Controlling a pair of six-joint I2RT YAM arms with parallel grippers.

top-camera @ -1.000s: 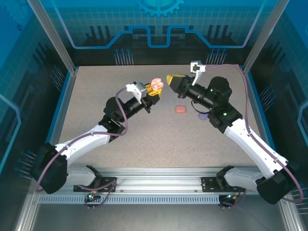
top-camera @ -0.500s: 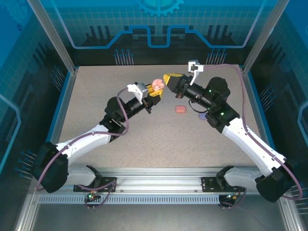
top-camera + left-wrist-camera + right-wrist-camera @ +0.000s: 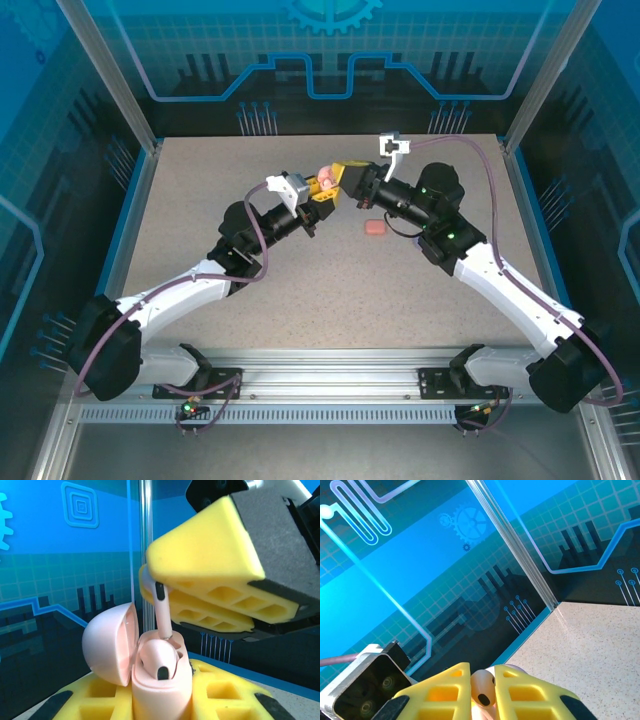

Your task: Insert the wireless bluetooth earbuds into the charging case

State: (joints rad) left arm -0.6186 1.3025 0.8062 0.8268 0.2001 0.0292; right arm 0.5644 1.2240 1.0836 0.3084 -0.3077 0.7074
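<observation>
My left gripper (image 3: 322, 188) is shut on a pale pink charging case (image 3: 161, 690) that stands upright with its lid (image 3: 107, 647) swung open to the left. One pinkish-beige earbud (image 3: 156, 661) sits in the case. My right gripper (image 3: 347, 176) comes in from the right, shut on the second pinkish-beige earbud (image 3: 482, 690). In the left wrist view that held earbud (image 3: 163, 614) hangs from the right gripper's yellow fingers (image 3: 205, 560), its stem tip touching the case's open slot. The case (image 3: 327, 177) is raised above the table.
A small coral-pink closed case (image 3: 375, 229) lies on the speckled table (image 3: 300, 290) just below the right gripper. Blue walls and metal posts (image 3: 140, 120) ring the table. The left arm's wrist camera (image 3: 367, 692) is close to the right gripper.
The right gripper has moved left and down with the earbud, closing the gap to the open case. The left gripper and case have barely shifted.
</observation>
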